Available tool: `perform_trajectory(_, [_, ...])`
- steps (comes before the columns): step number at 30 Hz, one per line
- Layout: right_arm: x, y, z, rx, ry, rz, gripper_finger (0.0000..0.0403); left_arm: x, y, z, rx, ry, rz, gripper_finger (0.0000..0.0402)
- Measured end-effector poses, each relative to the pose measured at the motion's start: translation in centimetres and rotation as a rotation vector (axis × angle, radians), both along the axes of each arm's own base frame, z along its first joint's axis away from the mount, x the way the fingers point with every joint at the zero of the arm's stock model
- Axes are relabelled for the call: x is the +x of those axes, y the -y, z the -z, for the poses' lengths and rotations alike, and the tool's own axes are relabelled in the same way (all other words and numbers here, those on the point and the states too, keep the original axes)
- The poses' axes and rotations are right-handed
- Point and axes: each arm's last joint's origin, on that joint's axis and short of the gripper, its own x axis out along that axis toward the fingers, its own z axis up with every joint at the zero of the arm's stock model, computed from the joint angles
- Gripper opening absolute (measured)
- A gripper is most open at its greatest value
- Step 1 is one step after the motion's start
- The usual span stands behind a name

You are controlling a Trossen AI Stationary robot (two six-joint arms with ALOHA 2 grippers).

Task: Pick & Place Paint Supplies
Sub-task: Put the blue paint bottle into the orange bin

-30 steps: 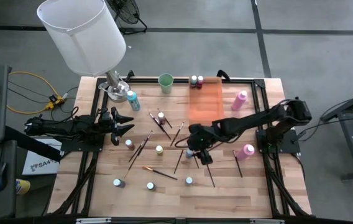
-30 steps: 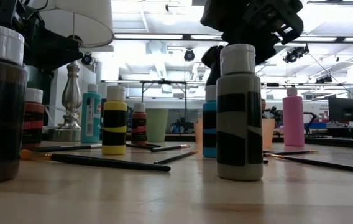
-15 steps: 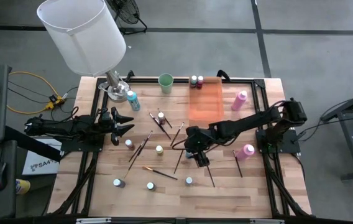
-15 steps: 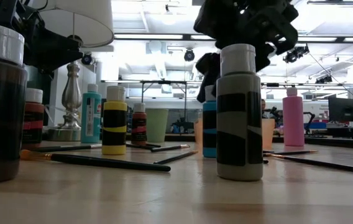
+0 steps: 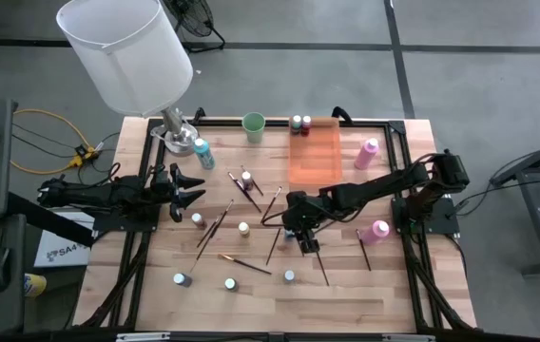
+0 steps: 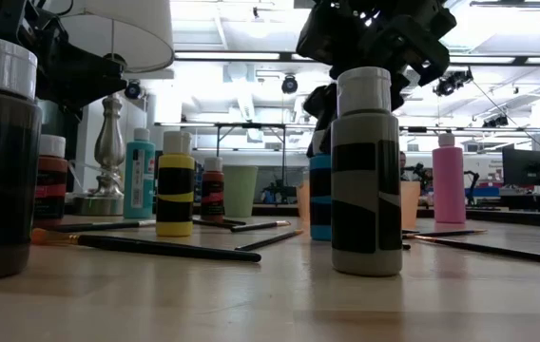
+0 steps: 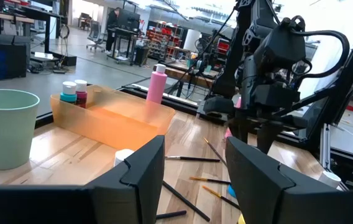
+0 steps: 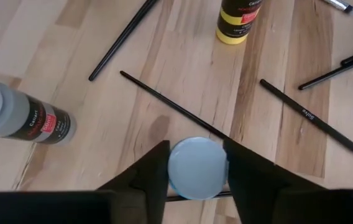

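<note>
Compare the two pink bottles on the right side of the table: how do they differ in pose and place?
The far pink bottle sits just right of the orange tray, near the back edge. The near pink bottle sits farther forward, away from the tray, beside a paintbrush and closer to the right gripper. The far one looks taller and slimmer from above. Both are pink with pale caps, and neither is held.

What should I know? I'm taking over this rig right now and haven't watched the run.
Left tool: open, empty, hovering over the left edge of the table.
Right tool: mid-table, closed on the cap of an upright teal bottle, which stands on the wood.
Done: two small bottles sit in the orange tray.
Left: the other bottles, such as a pink bottle, and the brushes lie scattered; probably tray-bound.
</note>
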Motion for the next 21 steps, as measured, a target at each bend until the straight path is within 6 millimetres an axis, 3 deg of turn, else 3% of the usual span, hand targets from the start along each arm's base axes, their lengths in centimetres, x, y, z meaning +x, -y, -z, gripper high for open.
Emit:
perform_trajectory(4, [0.0, 0.0, 0.0, 0.003, 0.001, 0.002, 0.0113, 0.0, 0.0, 0.0, 0.000, 0.000, 0.000, 0.0168])
perform_trajectory(8, [-0.1, 0.1, -0.7, 0.064, 0.002, 0.114, 0.0114, 0.0, 0.0, 0.0, 0.000, 0.000, 0.000, 0.0168])
perform_trajectory(16, [-1.3, 1.0, -4.0, 0.207, 0.051, 0.336, 0.0113, 0.0, 0.0, 0.0, 0.000, 0.000, 0.000, 0.0168])
perform_trajectory(21, [-2.9, 2.4, -6.2, 0.203, 0.070, 0.460, 0.0113, 0.0, 0.0, 0.0, 0.000, 0.000, 0.001, 0.0168])
